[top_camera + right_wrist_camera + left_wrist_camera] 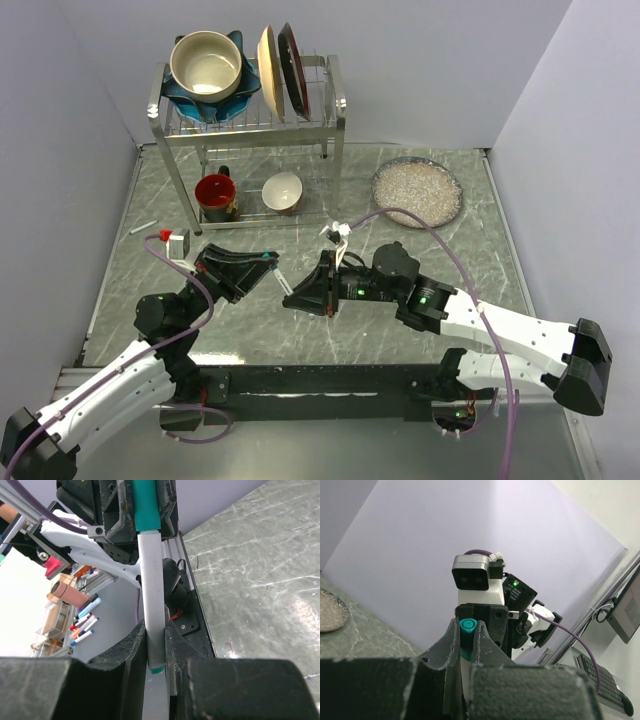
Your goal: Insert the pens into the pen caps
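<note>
Right wrist shows white pen (152,595) seated in teal cap (147,507).

Setup sits in a little boxed-in corner, with plain pale lavender walls (420,70) at the back and on both sides, all under soft, even light. The desk (470,290) has a grey-green marble-look top with white veins, plus a metal strip along the near edge. Off past the desk there's a monitor (629,612) and a black keyboard (605,680).
</note>
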